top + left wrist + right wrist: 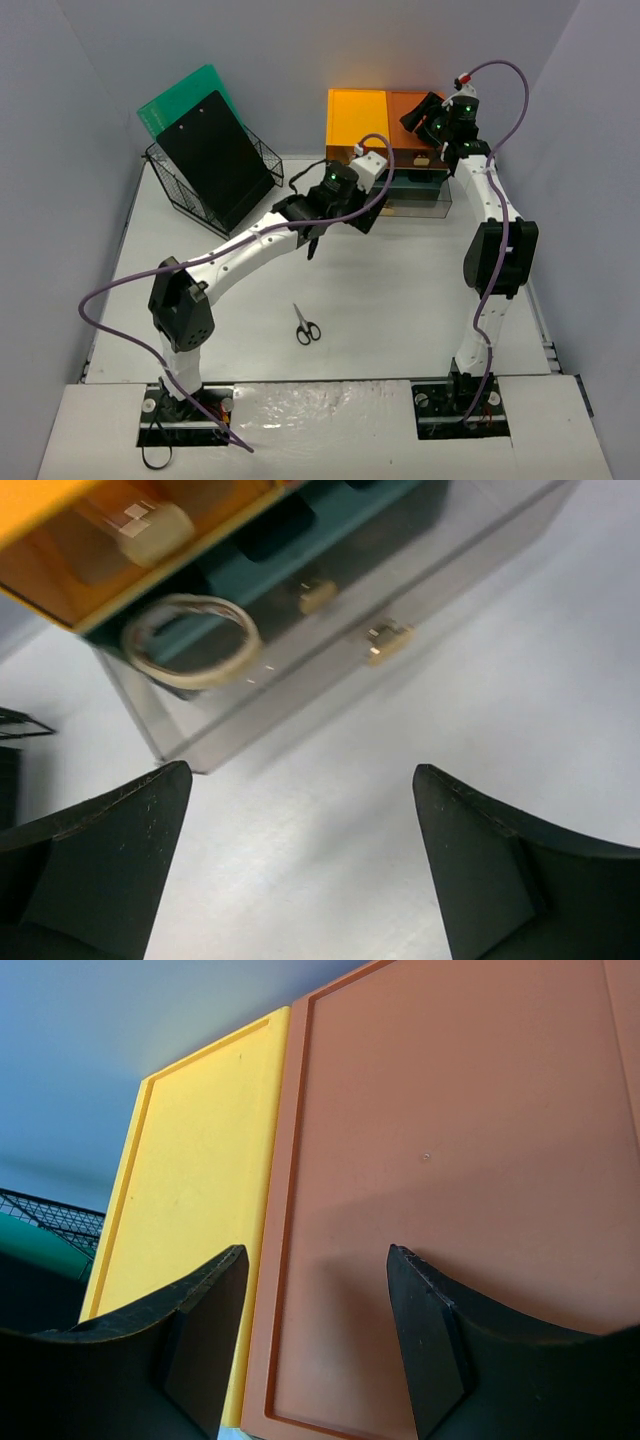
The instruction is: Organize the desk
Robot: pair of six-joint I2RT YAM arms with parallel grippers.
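Note:
The white desk (400, 300) carries a pair of black-handled scissors (307, 328) near its front middle. My left gripper (338, 228) hangs over the desk just in front of the drawer unit (357, 118). Its jaws stand wide open and empty over bare desk (330, 860), as the left wrist view of the gripper (302, 770) shows. A clear drawer (300, 695) is pulled out, with a pale tape ring (190, 640) lying inside. My right gripper (430, 115) hovers above the unit's orange top (450, 1140), open, with nothing between its fingers (316, 1250).
A black wire basket (170, 190) at the back left holds a green folder (185, 90) and a black clipboard (215, 165). The drawer unit has a yellow half (190, 1160) beside the orange one. Grey walls close in the desk on three sides.

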